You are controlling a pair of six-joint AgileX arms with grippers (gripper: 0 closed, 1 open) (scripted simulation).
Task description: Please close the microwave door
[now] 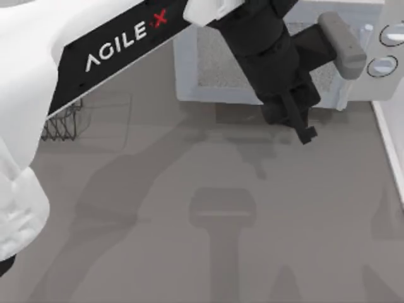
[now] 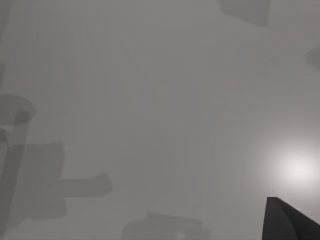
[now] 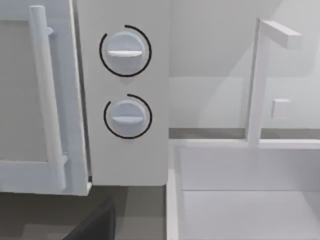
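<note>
The microwave (image 1: 391,95) stands at the table's far right, with two round knobs (image 3: 125,82) on its side panel. The microwave door (image 1: 221,63) is a white panel with a speckled grey window. It stands slightly ajar beside the knob panel, and a thin dark seam separates them. Its pale bar handle (image 3: 47,100) is upright. My left arm reaches across from the left, and its black left gripper (image 1: 302,129) hangs just in front of the door's lower edge, holding nothing. A dark gripper tip (image 3: 95,225) sits below the knobs.
A dark wire rack (image 1: 63,123) stands at the left behind my left arm. To the right of the microwave is a white basin (image 3: 240,190) with a thin faucet (image 3: 257,75). The grey tabletop (image 1: 208,252) in front is bare, with arm shadows on it.
</note>
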